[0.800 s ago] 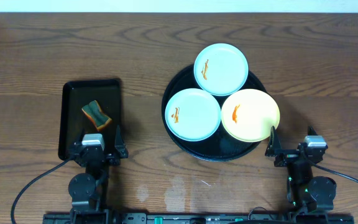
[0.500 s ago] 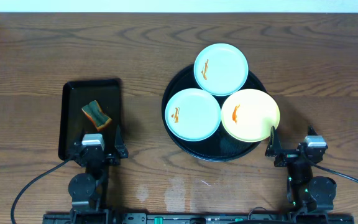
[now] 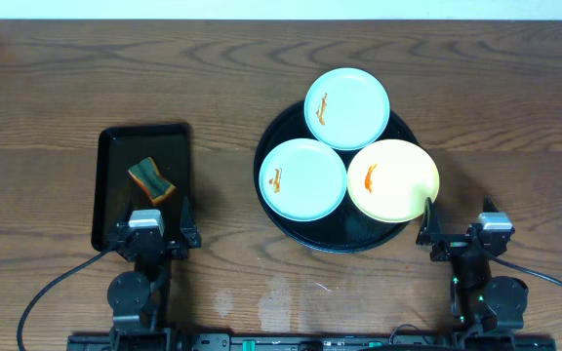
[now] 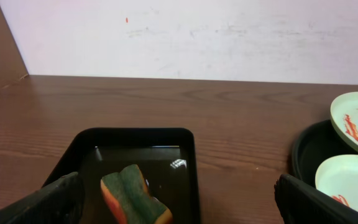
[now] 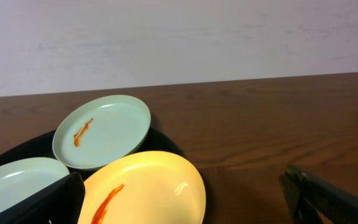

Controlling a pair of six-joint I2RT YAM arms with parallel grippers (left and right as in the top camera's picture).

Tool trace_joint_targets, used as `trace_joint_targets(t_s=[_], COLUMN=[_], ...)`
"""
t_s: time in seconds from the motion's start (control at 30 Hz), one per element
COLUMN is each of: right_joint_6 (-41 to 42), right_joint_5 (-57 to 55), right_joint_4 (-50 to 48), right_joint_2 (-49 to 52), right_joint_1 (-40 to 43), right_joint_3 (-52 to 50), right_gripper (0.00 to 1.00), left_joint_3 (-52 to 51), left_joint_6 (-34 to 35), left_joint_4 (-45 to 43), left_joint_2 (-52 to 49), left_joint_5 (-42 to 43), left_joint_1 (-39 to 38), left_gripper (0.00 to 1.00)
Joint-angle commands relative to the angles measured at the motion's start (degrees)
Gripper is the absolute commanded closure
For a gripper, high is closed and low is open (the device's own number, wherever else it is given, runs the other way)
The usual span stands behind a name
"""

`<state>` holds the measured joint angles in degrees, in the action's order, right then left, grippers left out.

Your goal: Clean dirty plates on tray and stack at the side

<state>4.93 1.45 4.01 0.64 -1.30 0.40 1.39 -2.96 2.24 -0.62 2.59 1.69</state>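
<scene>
My left gripper (image 3: pixel 157 216) hangs at the near edge of the table (image 3: pixel 115 78), left of the middle, fingers spread wide with nothing between them. My right gripper (image 3: pixel 458 219) hangs at the near edge toward the right corner, spread just as wide and holding nothing.

The tray (image 3: pixel 330 237) sits right of the worktop's centre, with all three plates on it, crowded rim to rim (I cannot tell which rim rides over which). One pale blue-white plate (image 3: pixel 347 107) is on the far side and juts past the tray's far rim. The second blue-white plate (image 3: pixel 302 178) is on the near left. The yellow plate (image 3: pixel 393 179) is on the near right, reaching past the rim just beside my right fingers. Each plate carries an orange smear.

Toward the near left, a rectangular black tray (image 3: pixel 110 195) holds a green and orange sponge (image 3: pixel 152 179), just ahead of my left gripper.
</scene>
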Motion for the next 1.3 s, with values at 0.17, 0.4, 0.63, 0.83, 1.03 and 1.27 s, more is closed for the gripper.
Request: trace_joint_targets(t_s=[0.17, 0.4, 0.63, 0.83, 1.03, 1.27], right_joint_6=[-0.74, -0.74, -0.72, -0.72, -0.72, -0.72], right_joint_5=[-0.57, -0.57, -0.57, -0.57, -0.57, -0.57], right_joint_4=[0.26, 0.26, 0.26, 0.26, 0.26, 0.24], right_joint_2=[-0.31, -0.31, -0.31, -0.31, -0.31, -0.31], right_joint_1=[0.57, 0.57, 0.57, 0.57, 0.57, 0.57], right_joint_3=[-0.09, -0.09, -0.09, -0.09, -0.09, -0.09], right_gripper=[0.01, 0.01, 0.01, 0.01, 0.01, 0.01], left_joint_3=[-1.16, -1.16, -1.16, -1.16, -1.09, -1.09], left_joint_6=[0.22, 0.24, 0.22, 0.24, 33.16, 50.25], left_joint_4=[1.79, 1.79, 1.79, 1.79, 0.55, -5.62], left_joint_2=[0.39, 0.39, 0.39, 0.39, -0.28, -0.72], left_joint_5=[-1.6, -1.6, -1.6, -1.6, 11.67, 15.04], left_joint_1=[-0.28, -0.28, -0.28, -0.28, -0.66, -0.66], left_gripper=[0.02, 0.02, 0.02, 0.02, 0.02, 0.02])
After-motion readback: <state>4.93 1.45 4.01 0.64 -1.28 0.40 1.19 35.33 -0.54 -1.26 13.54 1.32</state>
